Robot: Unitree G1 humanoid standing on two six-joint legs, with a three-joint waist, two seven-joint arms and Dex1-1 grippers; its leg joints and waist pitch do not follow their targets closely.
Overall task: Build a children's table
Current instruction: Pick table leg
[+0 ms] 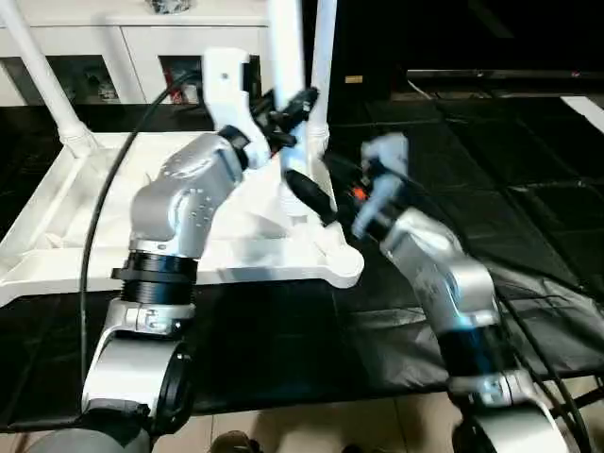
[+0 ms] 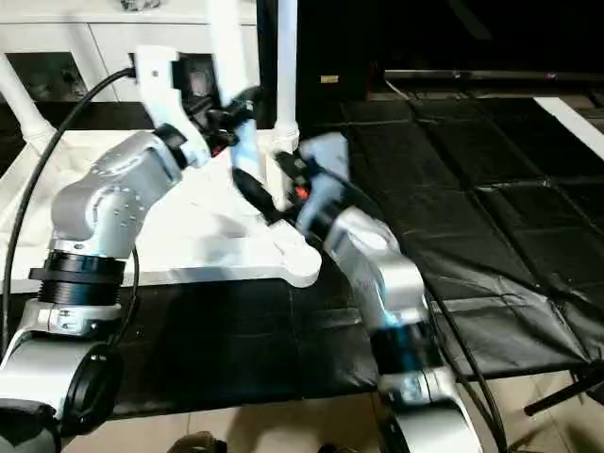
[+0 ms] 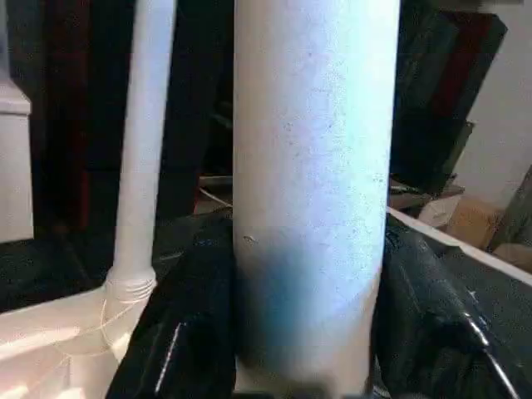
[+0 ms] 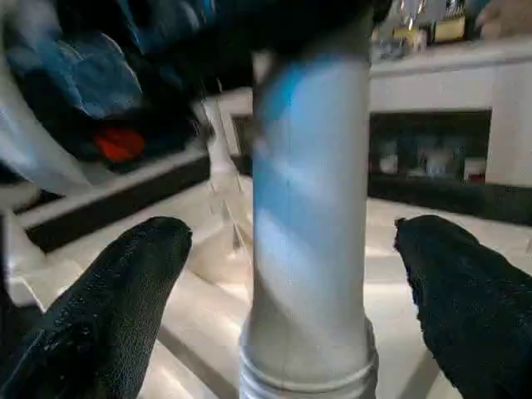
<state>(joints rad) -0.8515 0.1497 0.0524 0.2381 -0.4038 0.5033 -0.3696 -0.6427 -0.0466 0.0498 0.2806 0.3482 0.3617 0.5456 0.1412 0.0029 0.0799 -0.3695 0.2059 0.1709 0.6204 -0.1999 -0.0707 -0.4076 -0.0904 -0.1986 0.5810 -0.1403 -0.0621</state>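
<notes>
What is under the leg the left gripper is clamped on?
The leg stands on the upturned tabletop; the left gripper holds it. Its foot joint is partly covered by the right gripper.

The setting reads as an indoor test room furnished like a home. A low white cabinet with glass doors (image 1: 94, 57) lines the back wall. Black crinkled sheeting (image 1: 491, 170) covers the work table, with pale tiles (image 1: 311, 425) exposed at its near edge.

A black creased sheet covers the work table, with light flooring (image 1: 311, 425) showing along its near edge. At the far left stands a white glass-door cabinet (image 1: 123, 47); the far right lies in darkness.
</notes>
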